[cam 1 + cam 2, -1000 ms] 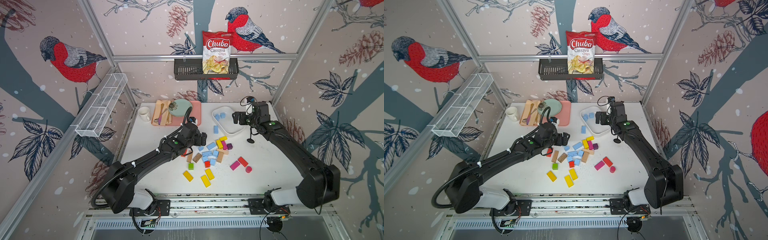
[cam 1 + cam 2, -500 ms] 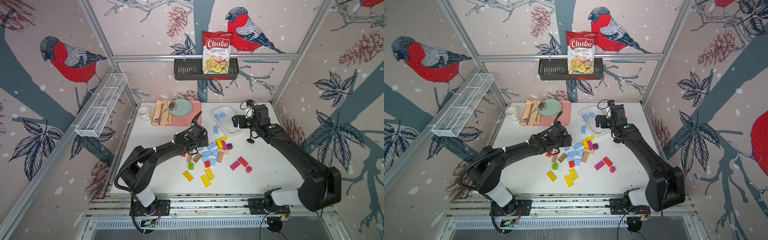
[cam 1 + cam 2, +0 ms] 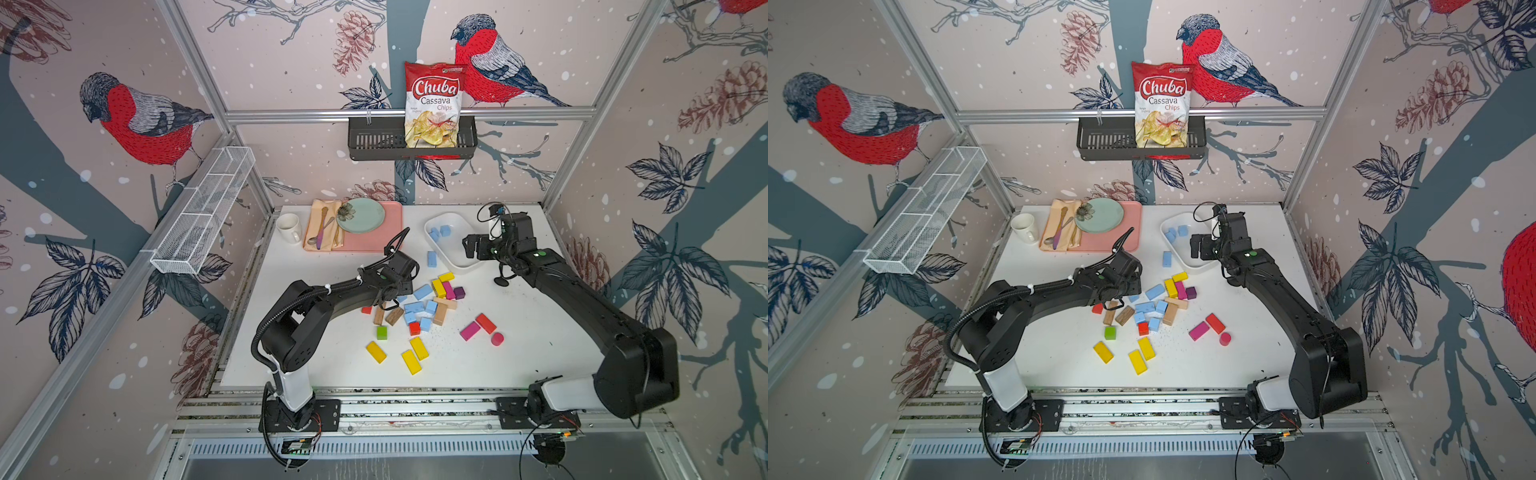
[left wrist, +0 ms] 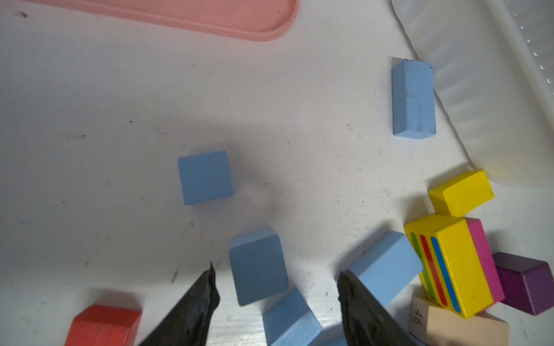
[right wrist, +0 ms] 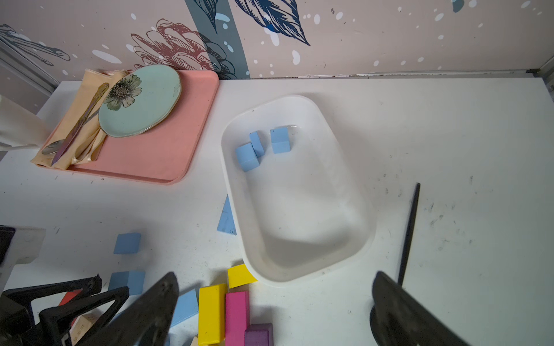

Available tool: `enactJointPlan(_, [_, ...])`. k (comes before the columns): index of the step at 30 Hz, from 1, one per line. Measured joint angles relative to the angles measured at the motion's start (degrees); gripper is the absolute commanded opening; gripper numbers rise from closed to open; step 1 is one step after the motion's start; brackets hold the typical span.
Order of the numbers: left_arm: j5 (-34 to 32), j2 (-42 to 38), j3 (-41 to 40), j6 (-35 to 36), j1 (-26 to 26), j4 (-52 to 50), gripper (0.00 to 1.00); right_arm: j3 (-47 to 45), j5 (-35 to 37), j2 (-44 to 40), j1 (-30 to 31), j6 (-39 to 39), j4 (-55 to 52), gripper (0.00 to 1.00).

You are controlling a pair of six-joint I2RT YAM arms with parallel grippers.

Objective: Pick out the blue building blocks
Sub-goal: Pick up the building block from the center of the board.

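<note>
Several blue building blocks (image 3: 417, 309) lie in a mixed pile mid-table. Three more (image 5: 260, 148) rest in the white tray (image 3: 465, 266), and a blue bar (image 4: 413, 99) lies just outside its wall. My left gripper (image 4: 276, 269) is low over the pile's left edge, open. A blue block (image 4: 257, 265) sits between its fingers (image 4: 207, 287), which do not touch it, and another blue block (image 4: 290, 320) lies deeper in the gap. A lone blue cube (image 4: 205, 176) lies ahead of it. My right gripper (image 5: 274, 275) hangs wide open and empty above the tray's near rim.
Yellow (image 3: 417, 349), magenta (image 3: 469, 330), red (image 3: 485, 323), green (image 3: 381, 332), purple (image 3: 459, 293) and plain wooden (image 3: 394, 316) blocks lie around the blue ones. A pink tray (image 3: 390, 241) with plate and cutlery and a mug (image 3: 289, 226) stand at the back left. A small black stand (image 3: 502, 280) sits by the right arm.
My left arm has folded back and lowered its gripper onto the pile's left edge, and its jaws have narrowed around a blue block. The right arm has barely moved.
</note>
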Motion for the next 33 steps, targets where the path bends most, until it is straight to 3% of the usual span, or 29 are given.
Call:
enactJointPlan(17, [-1.57, 3.91, 1.49, 0.17, 0.04, -1.11, 0.36, 0.68, 1.49, 5.44, -1.68, 0.09, -0.04, 1.0])
enactJointPlan(33, [-1.44, 2.14, 1.6, 0.61, 1.2, -1.27, 0.17, 2.23, 1.62, 9.01, -5.33, 1.33, 0.04, 1.0])
